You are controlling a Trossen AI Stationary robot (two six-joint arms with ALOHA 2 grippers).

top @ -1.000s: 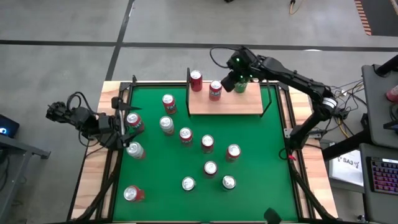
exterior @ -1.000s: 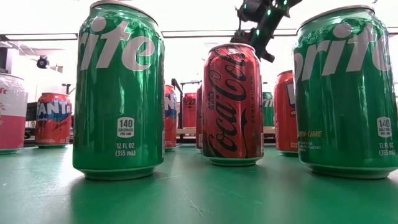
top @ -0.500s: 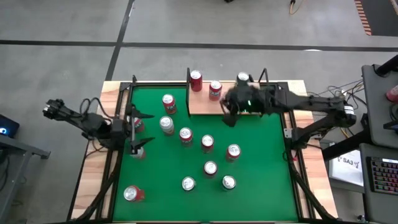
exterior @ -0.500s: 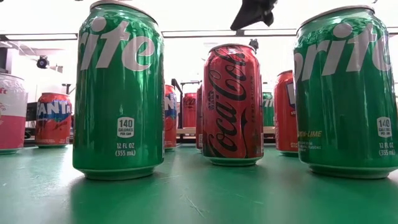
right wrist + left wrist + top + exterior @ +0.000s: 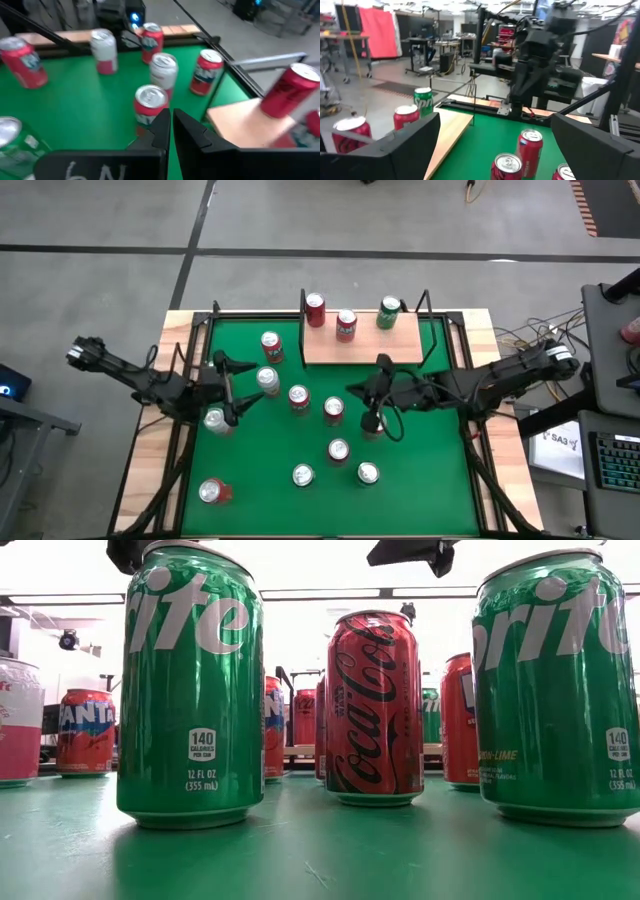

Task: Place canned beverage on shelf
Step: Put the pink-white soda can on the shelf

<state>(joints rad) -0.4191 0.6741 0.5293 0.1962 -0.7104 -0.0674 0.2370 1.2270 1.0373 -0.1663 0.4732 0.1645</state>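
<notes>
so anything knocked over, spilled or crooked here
Nothing stands out. Three cans stand upright on the shelf, the rest upright on the green tabletop, and no spill shows.

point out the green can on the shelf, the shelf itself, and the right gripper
green can point(image 5: 388, 312), high view, on its top and side.
shelf point(image 5: 400, 345), high view, on bare tan board near its front right corner.
right gripper point(image 5: 170, 125), right wrist view, at the seam between its shut fingertips.

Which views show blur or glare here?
Right wrist view: the red can over the shelf is streaked with blur. Left wrist view: the other arm is soft. Low view: the bright room behind washes out, and the near Sprite can stays sharp.
</notes>
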